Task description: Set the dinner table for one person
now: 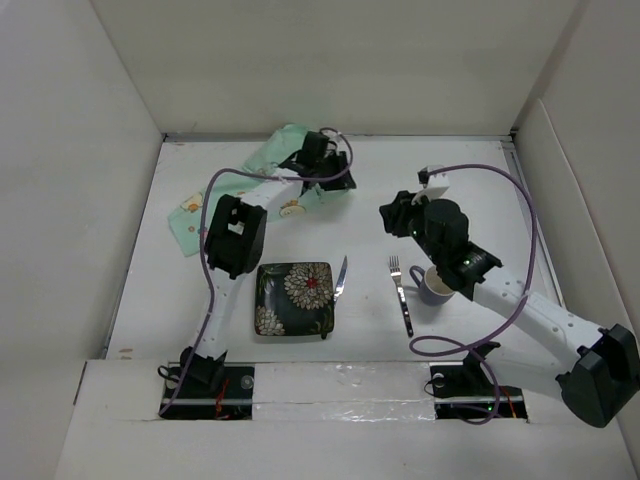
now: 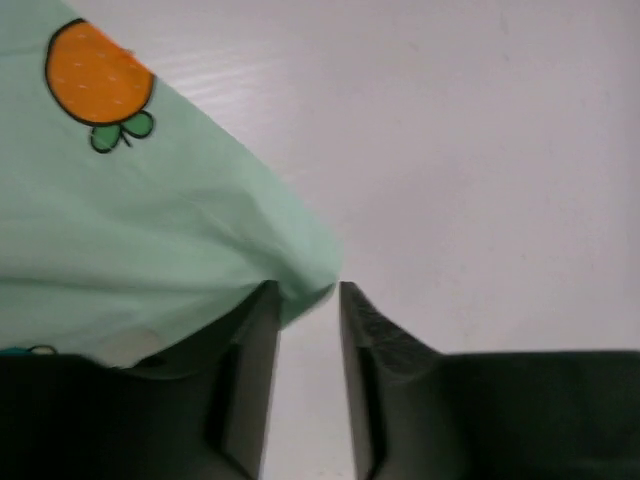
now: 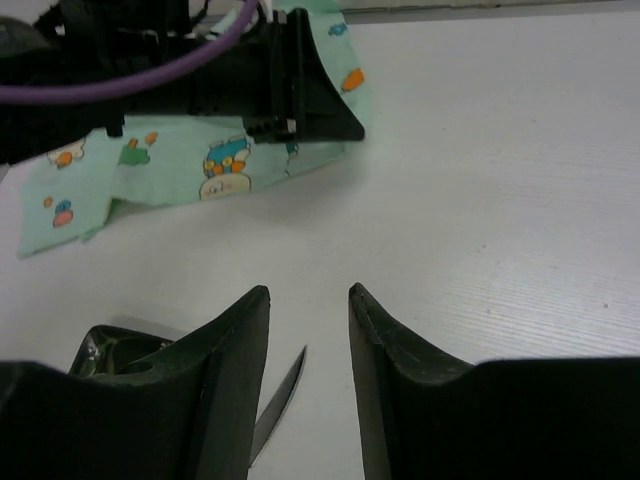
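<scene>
The white dinner table (image 1: 480, 170) carries a dark square floral plate (image 1: 295, 298), a knife (image 1: 341, 277) just right of it, a fork (image 1: 400, 293) and a blue cup (image 1: 435, 285). A mint-green cartoon-print cloth mat (image 1: 215, 205) lies crumpled at the back left. My left gripper (image 1: 338, 180) is low at the mat's right edge, open; in the left wrist view (image 2: 305, 292) the cloth's corner (image 2: 300, 285) sits at its fingertips. My right gripper (image 1: 388, 215) hovers open and empty above the table's middle (image 3: 308, 292), with the knife's tip (image 3: 285, 385) below it.
White walls enclose the table at the back and on both sides. The right arm's wrist hangs over the cup. In the right wrist view the left gripper (image 3: 300, 90) moves just above the mat (image 3: 130, 165), and the plate's corner (image 3: 110, 350) shows at lower left.
</scene>
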Controlling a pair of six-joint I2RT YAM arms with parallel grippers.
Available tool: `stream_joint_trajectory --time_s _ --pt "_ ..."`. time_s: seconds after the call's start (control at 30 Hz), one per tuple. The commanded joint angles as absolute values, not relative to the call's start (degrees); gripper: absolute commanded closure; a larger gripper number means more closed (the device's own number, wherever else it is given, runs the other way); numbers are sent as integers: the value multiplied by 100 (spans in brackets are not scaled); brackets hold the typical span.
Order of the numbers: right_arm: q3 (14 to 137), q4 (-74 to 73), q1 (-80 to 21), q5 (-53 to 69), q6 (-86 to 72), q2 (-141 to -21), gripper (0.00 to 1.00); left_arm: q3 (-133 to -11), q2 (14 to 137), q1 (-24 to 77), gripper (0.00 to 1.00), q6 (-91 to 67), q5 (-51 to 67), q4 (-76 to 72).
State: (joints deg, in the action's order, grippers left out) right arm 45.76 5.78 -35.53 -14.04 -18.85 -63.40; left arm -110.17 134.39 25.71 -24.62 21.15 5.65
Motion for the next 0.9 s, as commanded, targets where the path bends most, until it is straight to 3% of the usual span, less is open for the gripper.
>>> stream_joint_trajectory --time_s 0.0,0.03,0.13,0.2,0.27,0.43,0.5,0.57,0.6,0.73,0.8,0.87 --pt "4588 650 -3445 -1617 -2039 -6144 59 -10872 12938 2987 67 -2637 2575 88" --pt "4562 650 -3393 -1643 -2048 -6135 61 -10863 12911 3067 51 -2619 2540 114" --pt "4535 668 -3279 -1652 -2100 -6161 77 -10268 12509 3129 33 -2724 2243 -313" --pt "4509 738 -3278 -1626 -2136 -6283 93 -9288 11841 3067 31 -2925 1848 -666" --pt "4544 826 -3217 -1530 -2171 -6450 100 -8485 10955 2823 32 -3128 1206 -1351" --pt "4877 958 -3217 -1257 -2259 -7590 100 -5558 8786 2330 42 -4049 -646 -2678" --pt "5279 923 -3269 -1204 -2259 -8022 100 -4856 8308 2198 52 -4270 -1140 -2637" --pt "5676 591 -3270 -1213 -2268 -8690 100 -4633 7789 2197 54 -4946 -2150 -1840" --pt "6226 389 -3270 -1265 -2250 -9093 95 -4519 7578 2136 54 -5462 -2762 -810" --pt "6686 255 -3156 -1117 -2241 -9632 85 -4465 7506 2022 53 -5914 -2979 270" --pt "6820 220 -3155 -1020 -2250 -9869 71 -4351 7497 1943 54 -6196 -2936 797" --pt "6829 281 -3155 -985 -2224 -9923 65 -3932 7305 1505 54 -6223 -2778 826"
